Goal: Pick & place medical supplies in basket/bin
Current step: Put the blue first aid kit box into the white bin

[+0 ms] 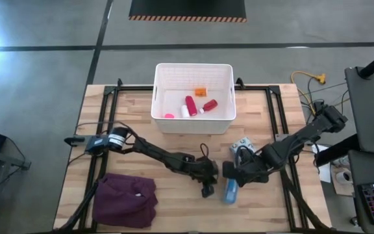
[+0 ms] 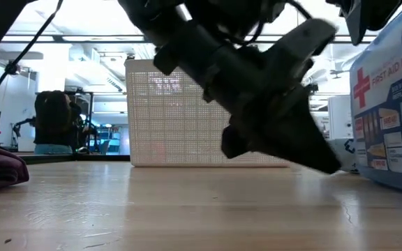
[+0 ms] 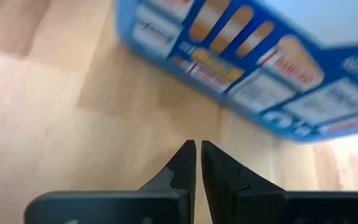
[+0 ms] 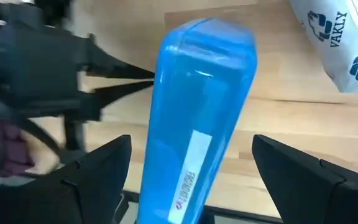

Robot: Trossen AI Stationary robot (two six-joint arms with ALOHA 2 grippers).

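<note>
Right hand (image 4: pixel 191 180) spread wide around the blue first-aid kit (image 4: pixel 197 118) on the desk (image 1: pixel 174 146); left hand (image 3: pixel 198 163) pinched together beside it.

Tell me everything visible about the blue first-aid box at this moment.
The blue first-aid box looks like translucent blue plastic with a white label strip along one narrow face and printed panels, a red cross and "FIRST AID KIT" on a broad side. It stands on edge on the wooden table, near the front. The right gripper straddles it, open. The left gripper, shut, points at it without touching.
</note>
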